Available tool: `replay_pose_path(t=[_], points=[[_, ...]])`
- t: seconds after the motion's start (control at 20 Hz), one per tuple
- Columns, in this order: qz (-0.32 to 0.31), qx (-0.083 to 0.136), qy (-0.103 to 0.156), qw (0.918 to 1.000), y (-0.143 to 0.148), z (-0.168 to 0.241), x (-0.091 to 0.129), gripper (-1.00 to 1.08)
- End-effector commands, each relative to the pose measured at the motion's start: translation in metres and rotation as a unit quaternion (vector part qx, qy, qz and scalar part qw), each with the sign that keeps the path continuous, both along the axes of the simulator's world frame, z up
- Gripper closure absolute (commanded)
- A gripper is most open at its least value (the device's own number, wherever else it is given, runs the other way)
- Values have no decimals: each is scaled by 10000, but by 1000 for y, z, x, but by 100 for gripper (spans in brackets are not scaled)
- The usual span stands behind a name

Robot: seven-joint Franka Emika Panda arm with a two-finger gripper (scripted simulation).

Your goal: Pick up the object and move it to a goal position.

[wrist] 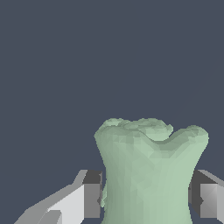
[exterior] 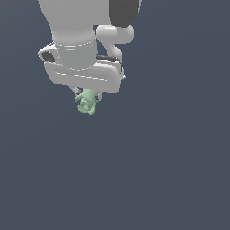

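The object [exterior: 87,102] is a small pale mint-green lumpy piece hanging just under the white-grey hand of the arm in the exterior view. In the wrist view the object [wrist: 148,170] fills the space between the two fingers, whose pads [wrist: 92,199] press against its sides. My gripper [wrist: 148,199] is shut on it. In the exterior view my gripper [exterior: 87,95] is mostly hidden behind the hand and the object, so its fingers barely show. No goal marker shows in either view.
A plain dark blue-grey background [exterior: 170,157] lies all around the arm in both views. The arm's white body [exterior: 74,27] fills the upper part of the exterior view.
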State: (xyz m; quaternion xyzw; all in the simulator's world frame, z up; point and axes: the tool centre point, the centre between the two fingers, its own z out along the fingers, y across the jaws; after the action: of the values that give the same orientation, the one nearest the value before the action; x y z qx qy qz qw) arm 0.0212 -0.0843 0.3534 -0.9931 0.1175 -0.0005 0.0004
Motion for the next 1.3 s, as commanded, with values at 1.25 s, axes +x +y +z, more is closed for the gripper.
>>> replay_pose_path(t=[1.25], points=[[3,-4,6,10000,-51,114,29,108]])
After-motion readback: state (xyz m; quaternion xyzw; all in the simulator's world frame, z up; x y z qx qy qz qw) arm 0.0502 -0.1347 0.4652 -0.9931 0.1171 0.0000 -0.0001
